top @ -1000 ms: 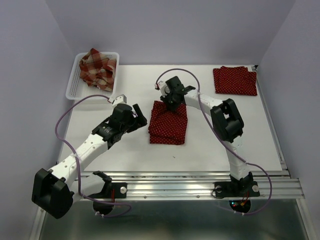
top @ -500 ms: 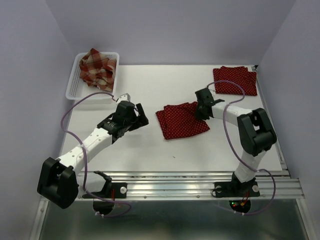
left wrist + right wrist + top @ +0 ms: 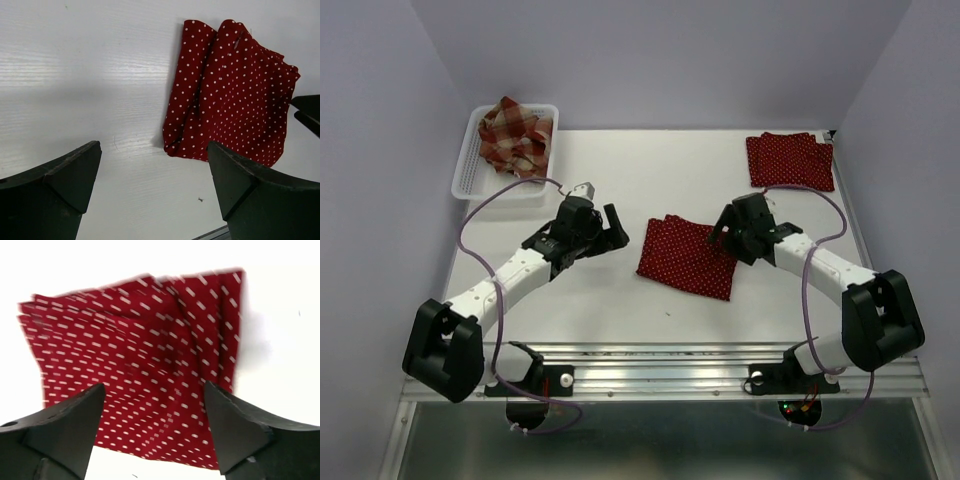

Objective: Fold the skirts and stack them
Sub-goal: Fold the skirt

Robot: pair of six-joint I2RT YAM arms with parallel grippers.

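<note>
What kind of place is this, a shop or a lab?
Probably a robot test lab: a white table boxed in by plain walls, a left arm and right arm bolted to a metal rail, and small skirts as props.

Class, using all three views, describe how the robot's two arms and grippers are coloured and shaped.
The left arm and right arm have white tubular links joined by bulky black joint housings. A thin purple cable loops along each. The left gripper and right gripper are black, with broad, wedge-shaped fingers.

Folded polka-dot skirt [image 3: 135,365] — blurred — lies under the right end effector [image 3: 154,386], fingers spread.
</note>
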